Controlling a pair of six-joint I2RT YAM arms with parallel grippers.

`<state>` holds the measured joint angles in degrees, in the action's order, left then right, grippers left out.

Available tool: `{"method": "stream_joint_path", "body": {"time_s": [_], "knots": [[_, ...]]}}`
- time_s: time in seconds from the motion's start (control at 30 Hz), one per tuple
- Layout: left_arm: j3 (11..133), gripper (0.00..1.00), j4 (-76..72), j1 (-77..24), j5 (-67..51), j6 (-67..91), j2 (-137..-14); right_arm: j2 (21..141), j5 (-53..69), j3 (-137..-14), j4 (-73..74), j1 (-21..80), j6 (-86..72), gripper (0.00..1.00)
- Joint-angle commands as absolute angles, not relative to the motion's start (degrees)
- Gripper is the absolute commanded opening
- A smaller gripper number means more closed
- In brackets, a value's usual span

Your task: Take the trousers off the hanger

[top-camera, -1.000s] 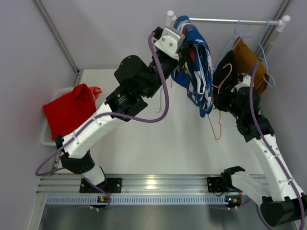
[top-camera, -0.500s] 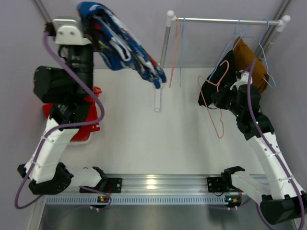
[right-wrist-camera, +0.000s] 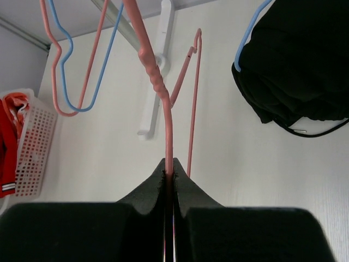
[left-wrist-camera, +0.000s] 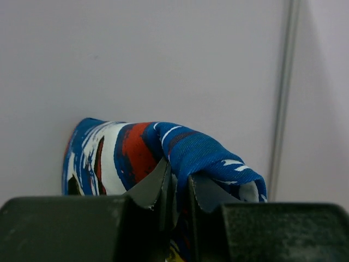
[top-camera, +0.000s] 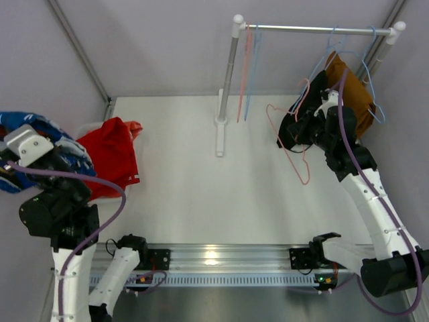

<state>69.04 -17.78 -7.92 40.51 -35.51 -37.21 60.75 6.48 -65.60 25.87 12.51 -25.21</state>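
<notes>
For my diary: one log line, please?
left gripper: shut on blue-and-white trousers | right gripper: shut on pink hanger | red trousers: in basket

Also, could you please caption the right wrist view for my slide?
Right pincer shut on a pink hanger, black trousers hanging at upper right.

**Left arm** (top-camera: 67, 282) and **right arm** (top-camera: 375, 208): white tubular link shells alternate with black cylindrical joint housings. A purple cable (top-camera: 100, 181) runs loosely along each arm. A white camera block (top-camera: 27, 142) with rounded corners caps the left wrist. The black bases (top-camera: 315, 255) are bolted to a silver slotted rail (top-camera: 221, 258) at the near edge, with small green and red lights beside them. **Left gripper** (left-wrist-camera: 177, 177) and **right gripper** (right-wrist-camera: 169, 172): matte black bodies, with dark wedge-shaped fingers (right-wrist-camera: 144, 191) tapering to thin tips.
</notes>
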Motion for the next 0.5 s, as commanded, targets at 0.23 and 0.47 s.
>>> {"method": "stream_joint_path", "body": {"time_s": [0.23,0.47], "knots": [[48.18,0.00,-15.13,13.25,43.68,-25.94,-21.02,63.98,10.02,-71.37,21.53,13.27,-26.89,0.00],[41.31,0.00,-18.80,14.94,40.35,-23.03,-21.52,66.71,10.28,-72.68,21.62,13.36,-26.54,0.00]]}}
